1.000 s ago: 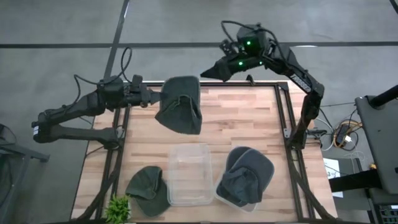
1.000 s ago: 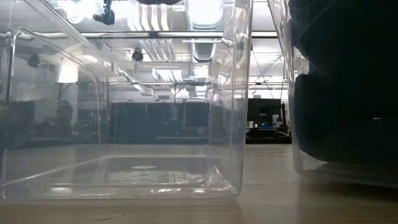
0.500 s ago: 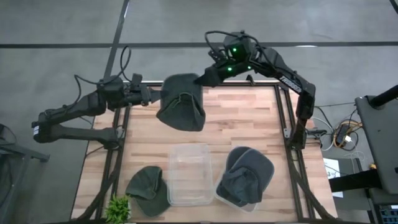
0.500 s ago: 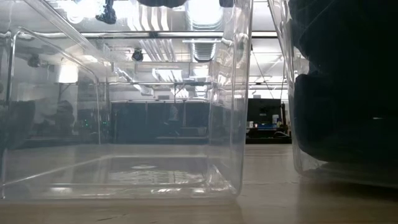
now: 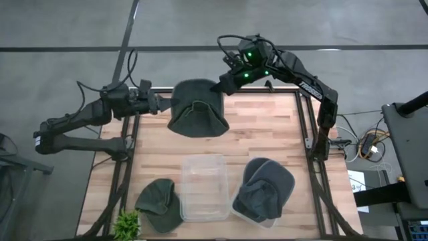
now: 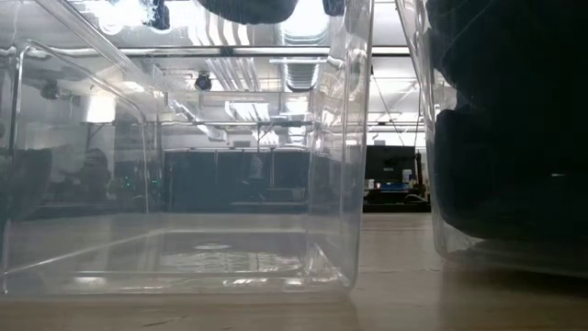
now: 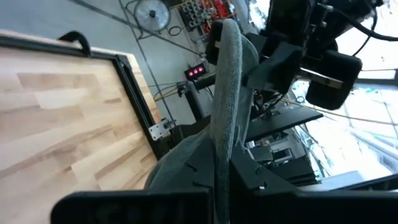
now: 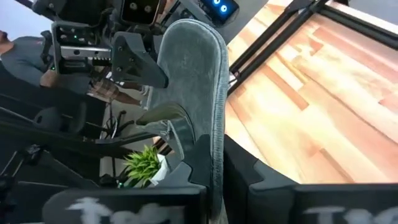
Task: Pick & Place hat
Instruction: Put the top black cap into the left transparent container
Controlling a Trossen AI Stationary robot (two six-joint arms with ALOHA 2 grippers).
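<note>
Grey-green fabric hat — you have it slung above the far edge of the wooden surface, left gripper and right gripper each clamped on opposite rims, likely passing it from left to right for the clear plastic bin below.

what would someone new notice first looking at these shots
The dark green hat held up over the table's far edge, pinched between the left gripper on one side and the right gripper on the other, both shut on it. Next, the clear empty bin at the near middle, with a second bin of stacked hats to its right and a loose hat to its left.
</note>
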